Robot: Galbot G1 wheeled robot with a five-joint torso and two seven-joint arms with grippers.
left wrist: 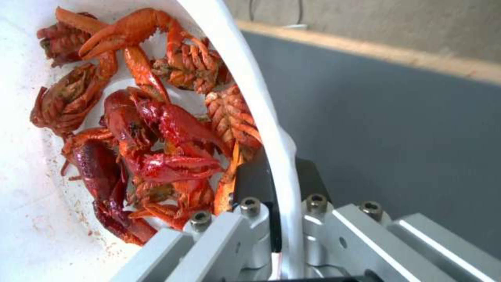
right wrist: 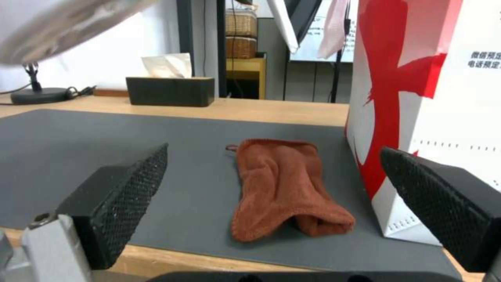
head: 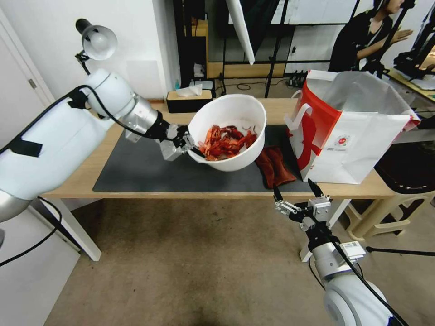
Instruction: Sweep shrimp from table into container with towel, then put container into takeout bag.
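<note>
- The left gripper (head: 189, 146) is clamping the rim of the bowl (head: 235, 113), one finger inside the wall and one outside, as the left wrist view shows at the rim (left wrist: 271, 129).
- The bowl is hanging in the air above the dark mat (head: 145, 170), extending away from the left gripper toward the bag and tilting so its opening is facing the camera.
- The shrimp (head: 224, 141) are lying inside the bowl, piling against the lower wall just beyond the gripper's inner finger; in the left wrist view the red shells (left wrist: 151, 133) are sitting right next to that finger.
- Reddish stains are showing on the bowl's inner wall near the shells.
- The right gripper (head: 297, 192) is hovering just off the near edge of the table (head: 86, 174), its fingers spread wide apart and gripping nothing.
- The towel (head: 275, 167) is lying rumpled on the mat directly ahead of the right gripper; in the right wrist view the cloth (right wrist: 284, 188) is appearing between the two black pads (right wrist: 130, 188), apart from both.
- The bag (head: 358, 131) is standing upright on the table, ahead of the right gripper and to its right, with its mouth open and its red side panel just beside the towel (right wrist: 389, 78).
- A black tissue box (head: 188, 100) is sitting at the far edge of the table, beyond the left gripper.
- A desk lamp (head: 95, 40) is standing farther off behind the left arm.
</note>
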